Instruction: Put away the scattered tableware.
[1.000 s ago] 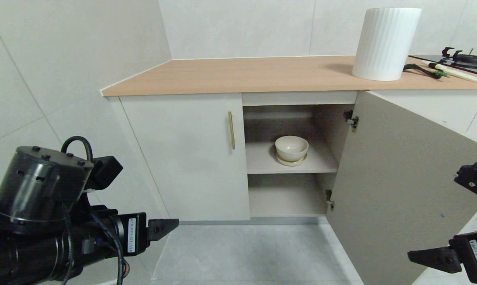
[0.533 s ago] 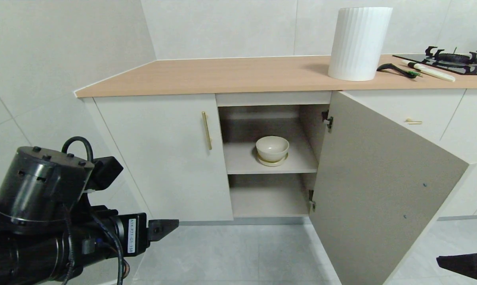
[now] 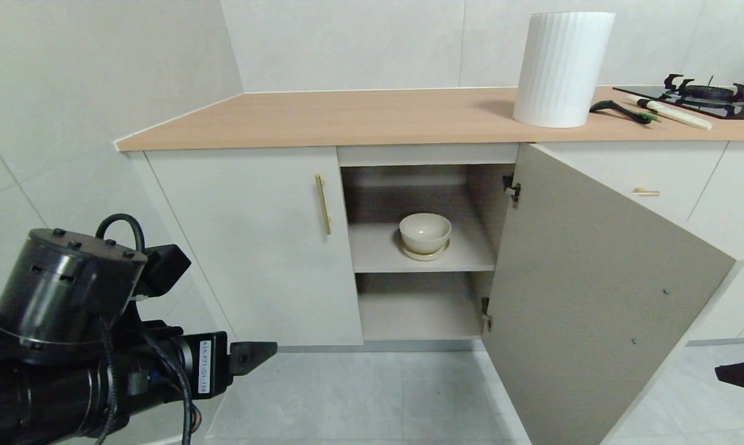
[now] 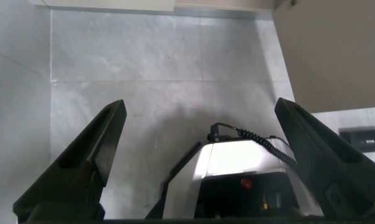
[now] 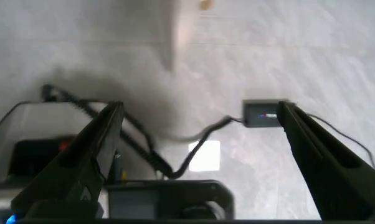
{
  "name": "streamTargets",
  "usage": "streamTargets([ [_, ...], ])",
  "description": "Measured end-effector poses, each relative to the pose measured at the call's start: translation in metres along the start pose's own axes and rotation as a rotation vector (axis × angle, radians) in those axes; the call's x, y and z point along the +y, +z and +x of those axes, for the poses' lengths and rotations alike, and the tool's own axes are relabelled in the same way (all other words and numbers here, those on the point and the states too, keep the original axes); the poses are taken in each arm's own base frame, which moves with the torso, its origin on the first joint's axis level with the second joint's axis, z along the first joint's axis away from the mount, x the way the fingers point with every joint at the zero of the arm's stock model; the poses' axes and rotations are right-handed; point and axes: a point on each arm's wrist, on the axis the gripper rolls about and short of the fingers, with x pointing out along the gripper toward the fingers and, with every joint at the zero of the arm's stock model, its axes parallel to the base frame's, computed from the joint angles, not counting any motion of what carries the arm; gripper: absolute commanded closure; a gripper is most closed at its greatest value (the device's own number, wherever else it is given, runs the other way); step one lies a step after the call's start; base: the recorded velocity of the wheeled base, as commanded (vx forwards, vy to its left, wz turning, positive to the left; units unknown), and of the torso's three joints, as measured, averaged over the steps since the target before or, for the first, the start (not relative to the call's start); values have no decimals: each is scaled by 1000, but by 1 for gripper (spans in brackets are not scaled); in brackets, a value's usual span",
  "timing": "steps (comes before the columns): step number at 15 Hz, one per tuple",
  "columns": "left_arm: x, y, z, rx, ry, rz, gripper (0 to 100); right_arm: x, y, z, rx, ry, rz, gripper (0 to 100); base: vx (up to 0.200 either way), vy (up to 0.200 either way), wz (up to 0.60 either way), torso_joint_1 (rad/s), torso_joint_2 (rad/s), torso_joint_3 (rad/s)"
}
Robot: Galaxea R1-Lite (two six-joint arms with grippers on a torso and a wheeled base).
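A cream bowl [image 3: 425, 230] rests on a small plate [image 3: 424, 253] on the upper shelf [image 3: 384, 253] of the open cabinet. My left gripper [image 3: 257, 357] hangs low at the left, well in front of the cabinet and over the floor. In the left wrist view the left gripper [image 4: 200, 109] is open with nothing between its fingers. My right gripper [image 3: 741, 374] shows as a dark tip at the lower right edge, beyond the open door. The right gripper [image 5: 200, 109] is also open and holds nothing.
The cabinet's right door [image 3: 594, 290] swings far out toward me. The left door [image 3: 254, 247] is closed, with a gold handle [image 3: 322, 204]. On the counter [image 3: 347, 117] stand a white ribbed cylinder [image 3: 563, 68], utensils [image 3: 668, 112] and a stove [image 3: 712, 93]. Grey floor tiles [image 3: 372, 395] lie in front.
The camera turned a second ago, shifting the whole scene left, then held still. My right gripper has drawn away toward the lower right edge. The left arm has kept still.
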Motion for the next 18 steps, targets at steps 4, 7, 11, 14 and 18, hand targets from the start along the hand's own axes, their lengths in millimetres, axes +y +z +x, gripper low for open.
streamTargets([
  [4, 0, 0, 0, 1, 1, 1, 0, -14, 8, 14, 32, -96, 68, 0, 0, 0, 0, 0, 0, 0],
  [7, 0, 0, 0, 1, 1, 0, 0, -24, 26, 37, 2, -156, 155, 0, 0, 0, 0, 0, 0, 0],
  [11, 0, 0, 0, 1, 1, 0, 0, -35, 43, 68, -4, -202, 236, 0, 0, 0, 0, 0, 0, 0],
  [14, 0, 0, 0, 0, 1, 0, 0, -39, 52, 86, -28, -217, 305, 0, 0, 0, 0, 0, 0, 0],
  [18, 0, 0, 0, 0, 0, 0, 0, -40, 56, 102, -28, -220, 323, 0, 0, 0, 0, 0, 0, 0],
])
